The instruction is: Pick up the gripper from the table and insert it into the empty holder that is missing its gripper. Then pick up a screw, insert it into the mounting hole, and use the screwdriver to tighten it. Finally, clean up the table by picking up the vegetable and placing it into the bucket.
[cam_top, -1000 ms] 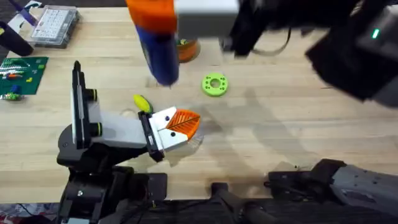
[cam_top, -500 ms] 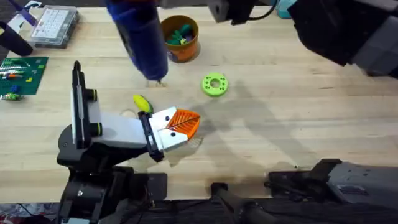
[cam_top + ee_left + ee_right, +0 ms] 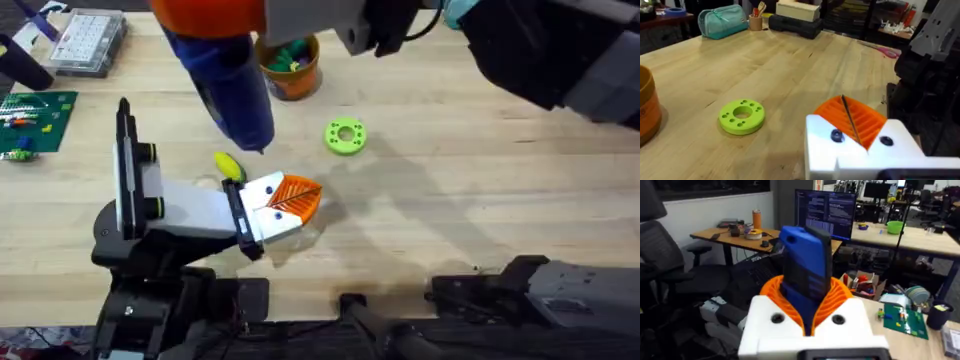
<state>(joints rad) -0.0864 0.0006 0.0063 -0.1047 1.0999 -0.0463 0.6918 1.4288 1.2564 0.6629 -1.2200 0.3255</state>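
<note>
My right gripper [image 3: 210, 12] hangs high over the back left of the table, shut on the bright-blue screwdriver [image 3: 228, 80]. The screwdriver's dark tip points down, just above and behind the yellow vegetable [image 3: 228, 166]. In the right wrist view the screwdriver [image 3: 806, 275] stands clamped between the orange pads of the right gripper [image 3: 807, 307]. My left gripper [image 3: 297, 197] lies low on the table just right of the vegetable, pads pressed together, with nothing seen between them [image 3: 846, 105]. The orange-brown bucket [image 3: 292, 68] stands behind, partly covered by the screwdriver. The holder is my left gripper's mount, with its gripper fitted and screw heads showing.
A flat lime-green ring [image 3: 345, 136] lies right of the screwdriver tip, also seen in front of the left gripper [image 3: 742, 116]. A clear parts box [image 3: 88, 40] and a green board [image 3: 35, 118] sit at the far left. The bucket's edge [image 3: 647, 110] shows beside the ring.
The right arm has carried the screwdriver leftward, uncovering the bucket, and its tip has come down nearer the vegetable. The left arm has stayed still.
</note>
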